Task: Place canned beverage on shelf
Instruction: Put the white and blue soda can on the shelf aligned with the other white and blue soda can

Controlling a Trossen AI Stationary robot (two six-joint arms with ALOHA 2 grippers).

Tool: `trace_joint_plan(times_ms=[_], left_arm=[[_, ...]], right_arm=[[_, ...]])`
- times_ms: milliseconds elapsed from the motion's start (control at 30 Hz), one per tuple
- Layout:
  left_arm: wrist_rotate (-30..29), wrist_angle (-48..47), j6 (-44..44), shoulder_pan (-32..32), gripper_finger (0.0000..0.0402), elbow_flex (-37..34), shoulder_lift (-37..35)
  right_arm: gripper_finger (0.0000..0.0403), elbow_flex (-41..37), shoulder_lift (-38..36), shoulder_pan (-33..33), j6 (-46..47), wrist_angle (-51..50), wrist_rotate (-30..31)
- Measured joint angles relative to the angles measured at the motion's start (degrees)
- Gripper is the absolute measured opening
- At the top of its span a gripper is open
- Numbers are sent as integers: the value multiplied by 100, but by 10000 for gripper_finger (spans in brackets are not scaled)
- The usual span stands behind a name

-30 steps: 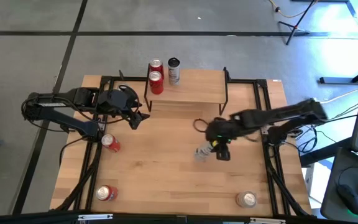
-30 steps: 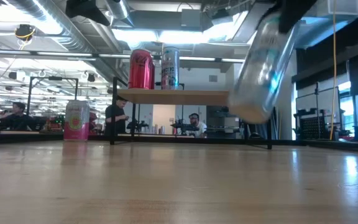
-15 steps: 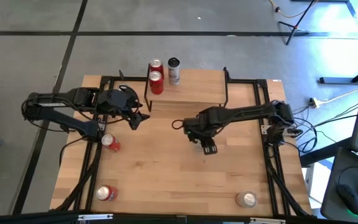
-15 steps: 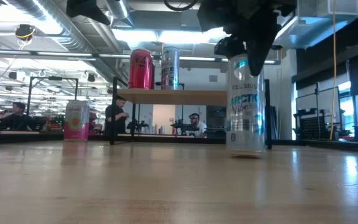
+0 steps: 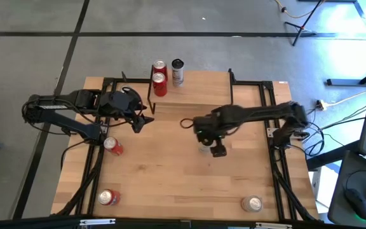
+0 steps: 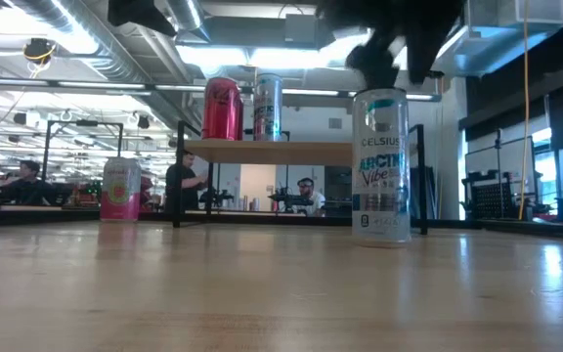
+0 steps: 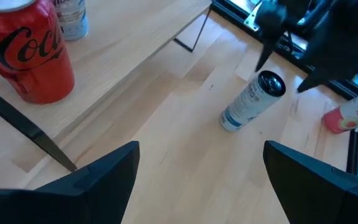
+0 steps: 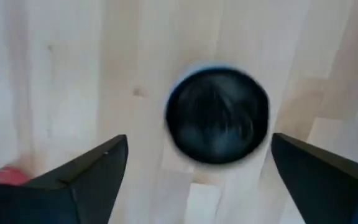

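Note:
A tall white and silver can [image 6: 380, 166] stands upright on its base on the wooden table, in front of the shelf [image 5: 196, 92]; it also shows in the left wrist view [image 7: 252, 101]. My right gripper [image 5: 212, 145] hangs open just above it. In the right wrist view the right gripper [image 8: 199, 138] looks down on the can's dark top [image 8: 218, 115], with a finger on either side and clear of it. My left gripper [image 5: 143, 121] is open and empty by the shelf's left legs. Two red cans [image 5: 159, 84] and a white can [image 5: 177, 72] stand at the shelf's left end.
Loose cans stand on the table: a red one [image 5: 113, 146] near my left arm, a red one [image 5: 108, 197] at the near left, a pink one [image 5: 253, 203] at the near right. The shelf's right part [image 5: 208, 86] is bare board. People show in the room beyond [image 6: 180, 181].
My right gripper carried the tall can, lifted and tilted, toward the table's left. It stood the can upright on the table, let go of it and rose a little above its top. The can now stands alone.

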Motion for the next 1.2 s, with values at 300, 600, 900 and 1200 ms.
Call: trace_joint_plan(times_ms=[300, 600, 900, 1200], left_arm=[[-2, -30, -24, -24, 330, 0, 0], [2, 180, -49, -190, 330, 0, 0], [0, 172, -46, -195, 330, 0, 0], [-2, 172, -46, -195, 330, 0, 0]], right_arm=[[309, -2346, -2579, 7, 1179, 2261, 193], [300, -4852, -4069, -2, 2624, 5361, 497], [300, -5906, -4098, 477, 2221, 5893, 867], [300, -7187, -3755, 570, 2194, 8285, 1313]])
